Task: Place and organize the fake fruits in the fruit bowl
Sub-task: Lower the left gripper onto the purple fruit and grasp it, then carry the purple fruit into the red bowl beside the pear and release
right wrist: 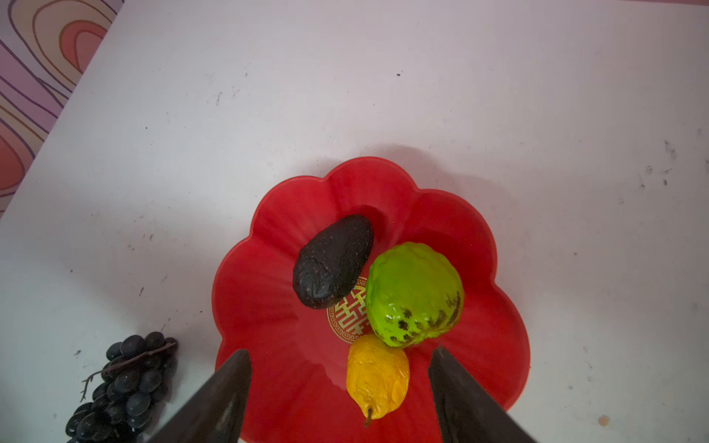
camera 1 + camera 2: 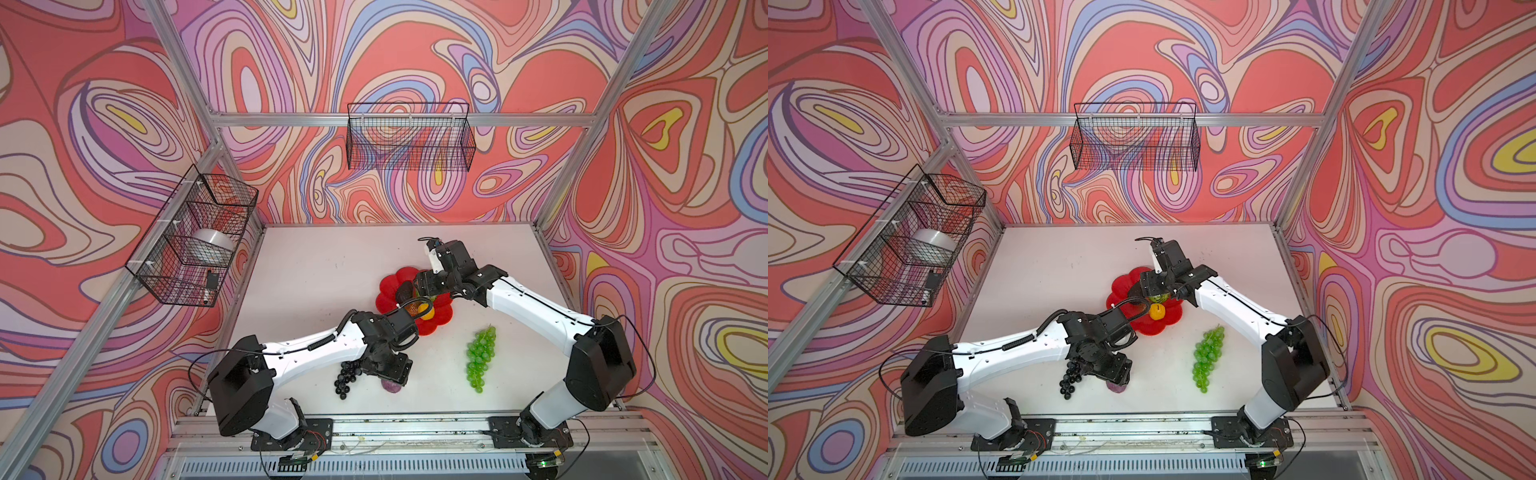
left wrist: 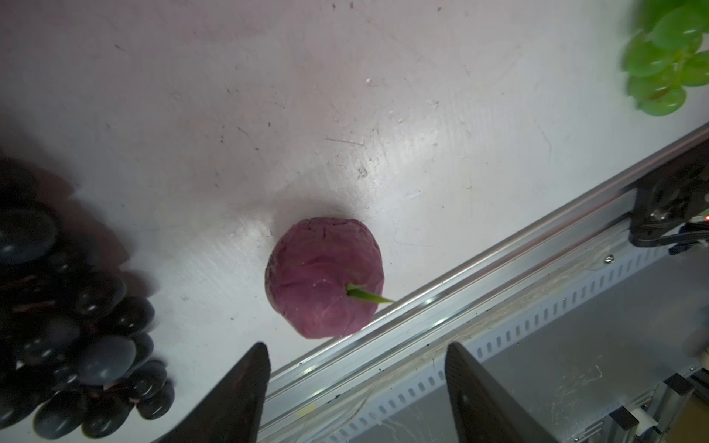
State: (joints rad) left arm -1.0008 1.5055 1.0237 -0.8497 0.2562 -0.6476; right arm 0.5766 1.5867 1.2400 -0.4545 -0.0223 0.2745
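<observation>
The red scalloped fruit bowl (image 1: 268, 230) sits mid-table and holds three fruits: a blackish avocado (image 1: 333, 262), a lime-green lumpy fruit (image 1: 414, 293) and a small yellow-orange fruit (image 1: 378, 377). My right gripper (image 1: 341, 351) hovers over the bowl (image 2: 390, 286), open, with the yellow fruit below its gap. On the table near the front edge lies the small purple ball (image 3: 324, 278). My left gripper (image 3: 356, 347) stands open just above it, holding nothing. The dark purple grape bunch (image 2: 347, 376) lies beside the ball. The green grape bunch (image 2: 480, 357) lies right of the bowl.
An aluminium rail (image 3: 441, 307) runs along the table's front edge, close to the purple ball. A black wire basket (image 2: 409, 139) hangs on the back wall. Another basket (image 2: 195, 237) on the left wall holds a silver bowl (image 2: 212, 245).
</observation>
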